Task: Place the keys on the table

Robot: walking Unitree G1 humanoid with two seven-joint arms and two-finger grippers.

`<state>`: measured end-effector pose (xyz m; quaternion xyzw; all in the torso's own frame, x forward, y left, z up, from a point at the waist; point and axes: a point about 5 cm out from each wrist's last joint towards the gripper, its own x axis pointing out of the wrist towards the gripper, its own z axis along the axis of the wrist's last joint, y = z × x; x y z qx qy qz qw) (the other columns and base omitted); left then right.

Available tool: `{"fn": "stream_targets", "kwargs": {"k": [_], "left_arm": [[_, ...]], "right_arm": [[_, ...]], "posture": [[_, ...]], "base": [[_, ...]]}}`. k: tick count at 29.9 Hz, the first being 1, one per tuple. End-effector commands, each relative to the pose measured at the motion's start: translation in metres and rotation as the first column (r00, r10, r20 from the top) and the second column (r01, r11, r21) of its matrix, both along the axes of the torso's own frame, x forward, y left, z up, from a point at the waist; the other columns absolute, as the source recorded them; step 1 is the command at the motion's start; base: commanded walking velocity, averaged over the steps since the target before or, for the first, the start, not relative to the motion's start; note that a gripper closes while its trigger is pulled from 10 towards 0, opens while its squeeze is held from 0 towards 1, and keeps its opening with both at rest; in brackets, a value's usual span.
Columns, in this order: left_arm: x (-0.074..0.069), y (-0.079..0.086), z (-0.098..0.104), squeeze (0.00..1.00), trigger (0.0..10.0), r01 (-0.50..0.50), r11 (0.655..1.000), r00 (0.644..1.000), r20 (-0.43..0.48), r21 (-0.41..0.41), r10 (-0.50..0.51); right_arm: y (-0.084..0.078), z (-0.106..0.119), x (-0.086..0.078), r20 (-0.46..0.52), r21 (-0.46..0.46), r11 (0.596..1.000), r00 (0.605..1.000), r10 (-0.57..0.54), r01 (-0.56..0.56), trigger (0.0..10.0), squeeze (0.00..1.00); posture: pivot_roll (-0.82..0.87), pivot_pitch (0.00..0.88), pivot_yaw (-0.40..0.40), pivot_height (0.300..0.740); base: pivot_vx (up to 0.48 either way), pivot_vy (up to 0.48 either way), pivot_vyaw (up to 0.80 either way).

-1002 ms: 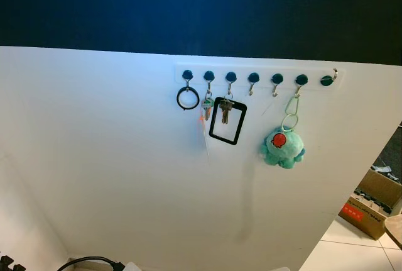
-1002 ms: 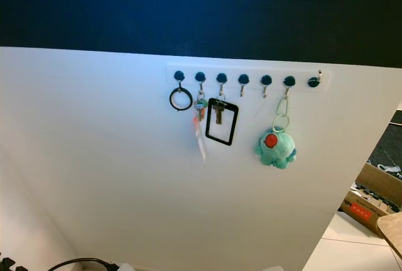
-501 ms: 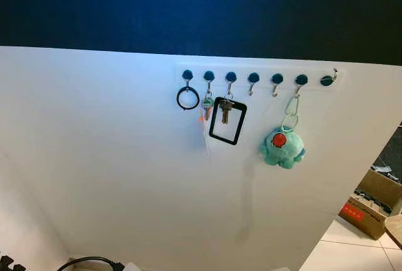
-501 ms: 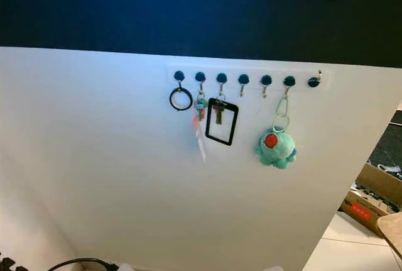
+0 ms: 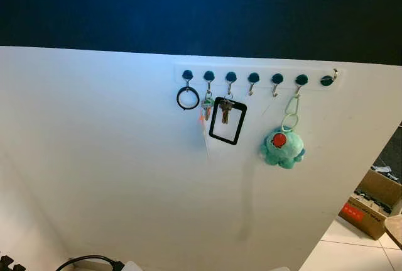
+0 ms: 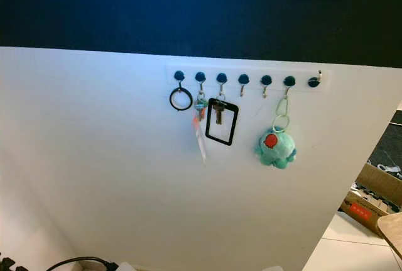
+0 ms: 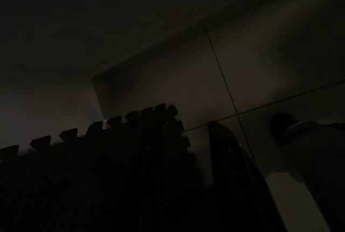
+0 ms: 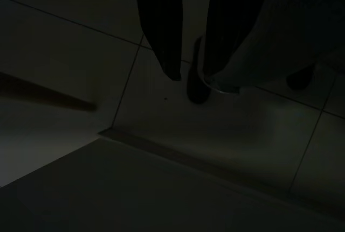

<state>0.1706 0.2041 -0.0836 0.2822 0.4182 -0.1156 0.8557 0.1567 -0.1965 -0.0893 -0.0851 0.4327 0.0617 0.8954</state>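
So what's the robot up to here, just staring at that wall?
It faces a white wall with a hook rack and has not yet touched anything. On the rack hang a black ring, two sets of keys, one with a black frame, and a teal plush toy. Both arms hang idle over the tiled floor; the right gripper is open.
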Motion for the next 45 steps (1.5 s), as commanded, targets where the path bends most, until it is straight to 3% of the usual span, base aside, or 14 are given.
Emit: {"fn": "stream_targets", "kwargs": {"k": [1, 18, 45], "left_arm": [[-0.0015, 0.0061, 0.0001, 0.0, 10.0, -0.017, 1.0, 1.0, -0.006, 0.012, 0.017], [-0.0071, 0.0086, -0.0017, 0.0, 10.0, -0.032, 0.999, 0.999, -0.013, 0.016, 0.032], [-0.0043, 0.0083, -0.0001, 0.0, 10.0, -0.044, 0.999, 0.999, 0.003, -0.005, 0.044]], "right_arm": [[0.0013, -0.0001, 0.001, -0.006, 0.005, 1.0, 1.0, -0.005, 0.005, 10.0, 0.0], [0.0029, -0.0033, -0.0056, -0.028, 0.016, 1.0, 0.999, -0.024, 0.024, 10.0, 0.0], [0.0035, -0.0034, -0.0054, -0.03, 0.009, 1.0, 0.999, -0.012, 0.012, 10.0, 0.0]], "posture": [[-0.03, 0.0, -0.007, 0.74], [-0.02, 0.0, -0.004, 0.74], [-0.02, 0.0, -0.005, 0.74]], "base": [[0.0, 0.0, 0.0], [0.0, 0.0, 0.0], [0.0, 0.0, 0.0]]}}
